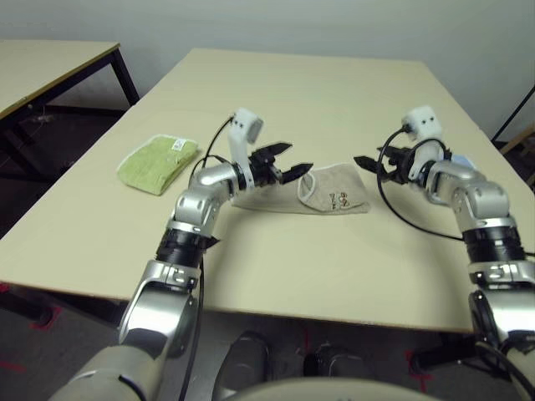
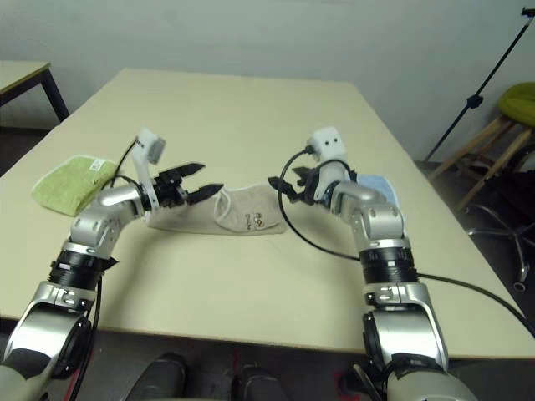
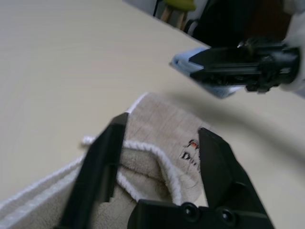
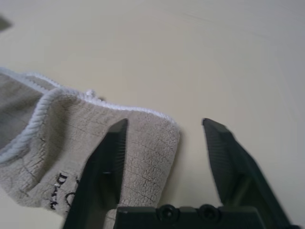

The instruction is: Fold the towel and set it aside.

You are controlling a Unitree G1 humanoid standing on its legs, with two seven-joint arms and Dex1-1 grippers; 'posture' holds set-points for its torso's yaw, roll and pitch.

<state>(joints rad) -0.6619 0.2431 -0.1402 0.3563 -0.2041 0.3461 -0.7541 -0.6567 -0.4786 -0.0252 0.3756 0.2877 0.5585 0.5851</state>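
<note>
Left gripper (image 1: 288,164): fingers spread wide, holding nothing; it hangs just over the left half of the towel (image 1: 338,190), fingertips pointing at the folded-over edge.
Right gripper (image 1: 370,164): fingers also spread apart, empty; it sits just beside the towel's right end, tips aimed at the corner, with no clear contact.
Towel: one beige cloth with white stitched edging, lying bunched and partly folded over on the counter (image 1: 334,100), between the two grippers. Its small orange and dark embroidery (image 1: 339,200) faces up near the right end.
Towel from the wrists: the left wrist view has the looped white edging between that gripper's fingers (image 3: 97,164); the right wrist view has the towel's corner by its inner finger.
Other cloths: one lime-green folded towel (image 1: 157,162) well to the left; one light blue folded towel (image 2: 378,185) behind the right arm.
Count: two grippers, three cloths.
</note>
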